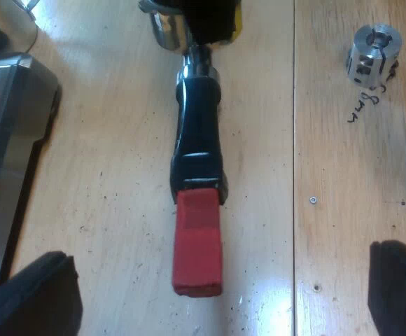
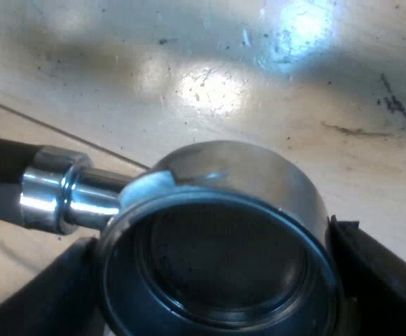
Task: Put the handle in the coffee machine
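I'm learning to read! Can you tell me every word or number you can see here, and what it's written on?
"8mm", perhaps: a black handwritten scribble on the wooden table beside a small metal piece; too scrawled to be sure.
Nothing written shows on the metal holder, its red end or the espresso machine.

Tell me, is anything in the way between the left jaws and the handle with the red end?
No, nothing visible. The handle is held up off the wooden table, its red end pointing into the gap of the left gripper, whose jaws stand open. The right gripper clasps the metal basket at the far end.
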You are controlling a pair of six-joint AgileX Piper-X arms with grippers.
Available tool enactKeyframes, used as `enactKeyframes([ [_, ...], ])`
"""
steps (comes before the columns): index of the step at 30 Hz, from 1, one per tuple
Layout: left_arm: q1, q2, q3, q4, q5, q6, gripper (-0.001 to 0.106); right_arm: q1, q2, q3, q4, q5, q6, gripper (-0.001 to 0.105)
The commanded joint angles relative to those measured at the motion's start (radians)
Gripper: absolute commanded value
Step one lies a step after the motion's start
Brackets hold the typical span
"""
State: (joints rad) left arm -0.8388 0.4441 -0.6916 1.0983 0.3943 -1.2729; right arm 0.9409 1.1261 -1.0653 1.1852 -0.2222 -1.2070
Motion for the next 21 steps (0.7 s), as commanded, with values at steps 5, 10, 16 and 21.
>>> enactKeyframes([
  [5,-0.005,0.000,-0.006,-0.012,0.008,-0.001,0.084,0.001,-0.009,-0.021,-0.030,0.019,0.025,0.000],
  [10,-0.005,0.000,0.004,-0.019,0.133,-0.012,0.084,0.001,-0.009,-0.023,-0.030,0.024,0.063,0.000],
  [16,-0.005,0.000,0.024,-0.019,0.143,-0.051,0.084,0.001,-0.009,-0.023,-0.030,0.024,0.066,0.000],
  [21,-0.005,0.004,0.025,-0.038,0.062,-0.052,0.084,0.001,-0.009,-0.023,-0.030,0.024,0.066,0.000],
])
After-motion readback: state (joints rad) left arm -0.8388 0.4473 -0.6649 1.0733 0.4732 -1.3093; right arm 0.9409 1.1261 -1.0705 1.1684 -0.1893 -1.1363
